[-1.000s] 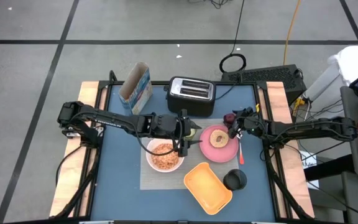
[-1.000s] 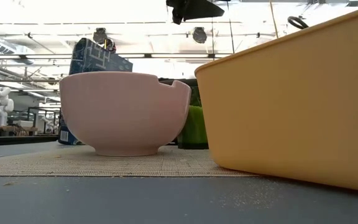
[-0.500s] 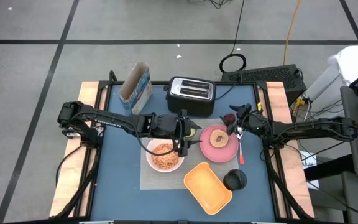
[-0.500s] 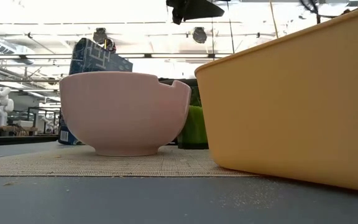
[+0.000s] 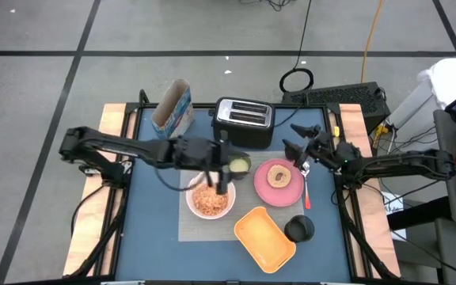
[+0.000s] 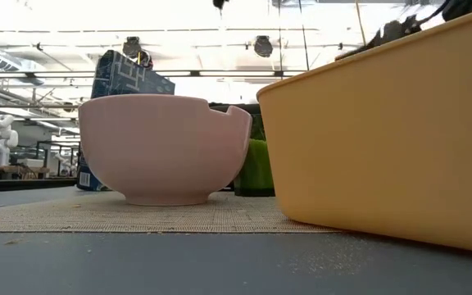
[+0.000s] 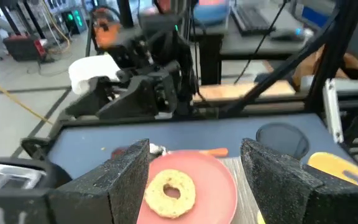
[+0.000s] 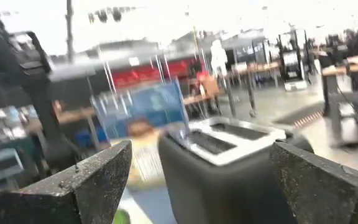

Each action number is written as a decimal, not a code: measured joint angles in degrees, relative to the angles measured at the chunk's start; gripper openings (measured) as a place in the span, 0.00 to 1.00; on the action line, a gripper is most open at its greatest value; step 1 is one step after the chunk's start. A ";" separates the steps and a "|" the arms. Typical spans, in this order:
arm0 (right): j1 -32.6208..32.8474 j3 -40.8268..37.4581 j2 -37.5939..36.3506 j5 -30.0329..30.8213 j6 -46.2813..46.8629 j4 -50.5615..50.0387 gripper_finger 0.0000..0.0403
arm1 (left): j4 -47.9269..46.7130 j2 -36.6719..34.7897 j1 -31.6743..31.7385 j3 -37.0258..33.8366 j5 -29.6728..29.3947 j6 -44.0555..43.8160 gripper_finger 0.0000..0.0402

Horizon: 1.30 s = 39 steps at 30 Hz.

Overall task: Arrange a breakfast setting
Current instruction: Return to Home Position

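On the grey placemat (image 5: 187, 228) stand the white bowl (image 5: 210, 199) with cereal, the pale-green cup (image 5: 240, 165) and the pink plate (image 5: 285, 190). The round bread piece (image 5: 277, 176) lies flat on the plate. My left gripper (image 5: 226, 176) hangs open in the air above the bowl's far rim, left of the cup, with nothing between its fingers (image 7: 126, 180). Its wrist view looks over the plate (image 7: 219, 186) and the bread (image 7: 171, 191). My right gripper (image 5: 295, 142) is open and tipped upward, above the table just beyond the plate, facing the toaster (image 8: 229, 162).
The toaster (image 5: 244, 120) and a cereal box (image 5: 172, 108) stand at the far side. An orange tray (image 5: 265, 236) and a black round cup (image 5: 298, 229) sit near the front right. A red utensil (image 5: 307, 194) lies right of the plate. The low view shows the bowl (image 6: 164, 147) and the tray (image 6: 383, 139).
My left gripper has risen a little and still hangs over the bowl beside the cup, which stands where it was. My right gripper has lifted and tipped its fingers upward, backing off from the plate's right edge toward the far side. Both stay open.
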 joint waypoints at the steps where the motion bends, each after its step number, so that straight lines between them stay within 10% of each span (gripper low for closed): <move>1: 0.04 0.00 -0.44 -0.20 0.21 1.19 0.92 | -0.75 -1.35 0.00 0.00 -0.02 0.00 0.64; 9: 0.47 0.02 -5.87 -11.07 0.78 3.70 0.91 | -13.29 -14.36 -2.24 0.02 -2.35 -0.70 0.64; 23: 0.48 0.02 -16.03 -18.18 -1.13 -5.78 0.72 | -34.58 -29.54 -14.33 -0.40 -27.61 -8.69 0.64; 39: 0.46 0.02 -26.21 -23.99 -0.28 -15.86 0.28 | -24.94 -49.13 -27.23 -30.61 -40.69 -19.54 0.64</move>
